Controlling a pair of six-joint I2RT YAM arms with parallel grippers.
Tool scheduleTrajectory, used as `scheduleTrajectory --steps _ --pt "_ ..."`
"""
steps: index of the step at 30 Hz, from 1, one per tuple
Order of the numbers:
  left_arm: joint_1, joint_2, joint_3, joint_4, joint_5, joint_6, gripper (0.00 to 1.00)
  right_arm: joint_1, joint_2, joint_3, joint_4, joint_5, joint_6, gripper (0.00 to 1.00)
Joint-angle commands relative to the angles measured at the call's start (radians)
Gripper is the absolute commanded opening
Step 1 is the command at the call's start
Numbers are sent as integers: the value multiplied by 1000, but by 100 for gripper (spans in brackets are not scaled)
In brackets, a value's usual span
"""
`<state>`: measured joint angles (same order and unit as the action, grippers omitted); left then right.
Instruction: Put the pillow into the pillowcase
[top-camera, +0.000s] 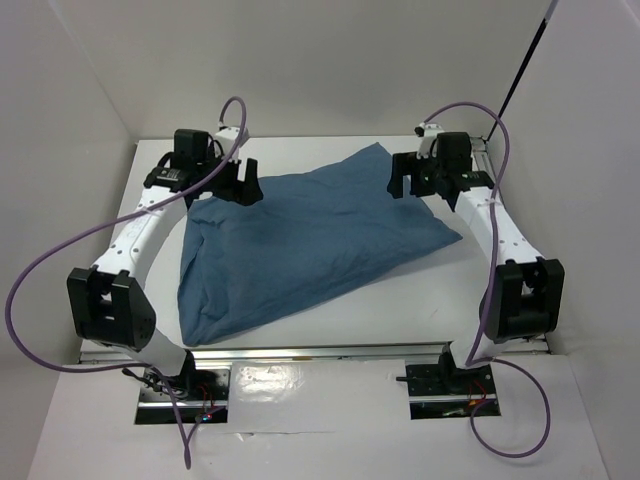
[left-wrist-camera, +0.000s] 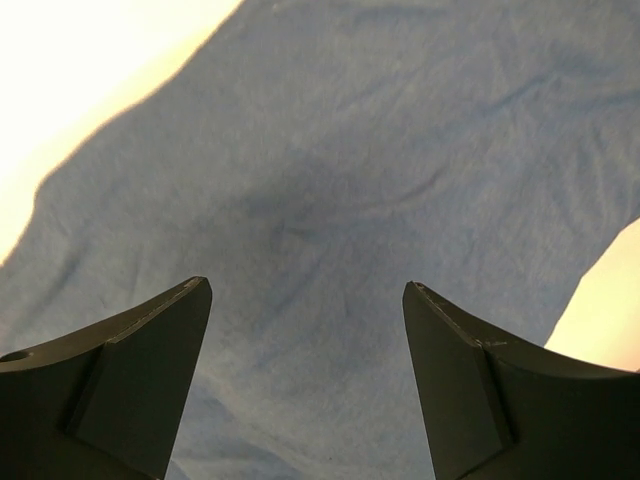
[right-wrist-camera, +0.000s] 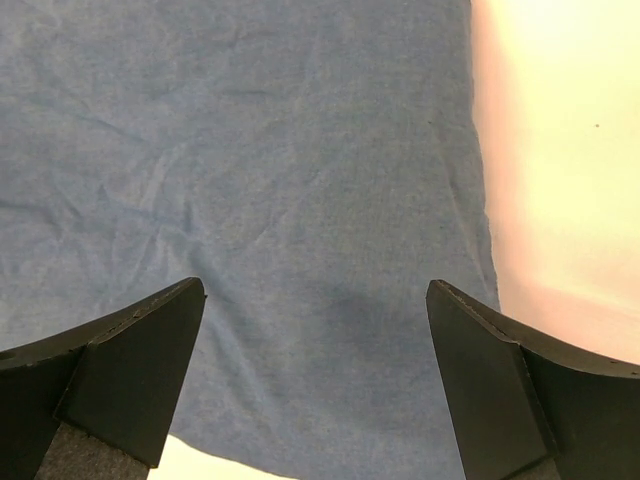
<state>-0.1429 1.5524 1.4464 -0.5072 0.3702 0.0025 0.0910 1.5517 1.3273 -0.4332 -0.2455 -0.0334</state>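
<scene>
The slate-blue pillowcase (top-camera: 310, 245) lies bulging and wrinkled across the middle of the white table, one corner pointing to the far side. No pillow shows in any view. My left gripper (top-camera: 243, 185) hangs open high over the pillowcase's far left part. In the left wrist view blue cloth (left-wrist-camera: 330, 180) fills the gap between the spread fingers of this gripper (left-wrist-camera: 307, 290). My right gripper (top-camera: 408, 180) stands open over the far right part. The right wrist view shows this gripper (right-wrist-camera: 316, 290) above blue cloth (right-wrist-camera: 260, 150) with nothing between its fingers.
White enclosure walls (top-camera: 60, 120) close in the table (top-camera: 400, 310) at the left, back and right. Purple cables (top-camera: 40, 270) loop off both arms. A metal rail (top-camera: 320, 350) runs along the near edge, by the arm bases.
</scene>
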Motion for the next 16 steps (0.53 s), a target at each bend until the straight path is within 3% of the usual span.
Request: scheduleTrajectory --steps 1,16 --pt "-4 -46 -33 49 -25 -27 92 -4 -50 -8 54 -5 27 100" --pt "-4 -107 -87 61 1 4 92 -22 -116 -48 54 -51 46 100"
